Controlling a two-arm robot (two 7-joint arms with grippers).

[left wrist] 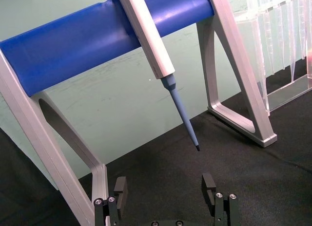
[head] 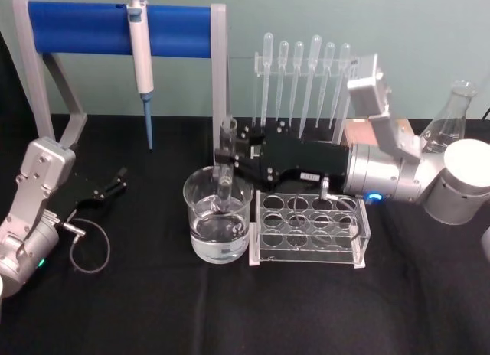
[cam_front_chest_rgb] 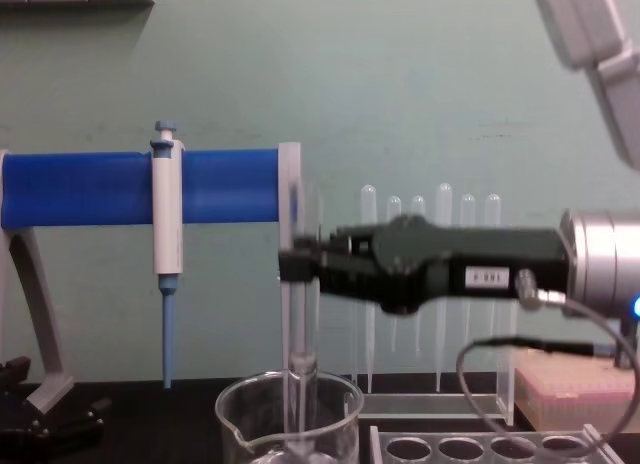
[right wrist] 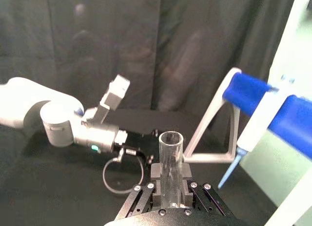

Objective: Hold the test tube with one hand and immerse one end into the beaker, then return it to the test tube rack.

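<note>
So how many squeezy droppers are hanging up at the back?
6 droppers, hanging side by side in the clear stand at the back, behind the right tool holding the test tube. Its arm hides their middles. None seems hidden.

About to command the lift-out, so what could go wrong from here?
The right gripper holds the test tube upright with its lower end inside the beaker; a sideways move could knock it against the rim. The rack stands right beside the beaker and could be bumped. Glass may slip in the fingers.

silver arms, black pincer — white label
</note>
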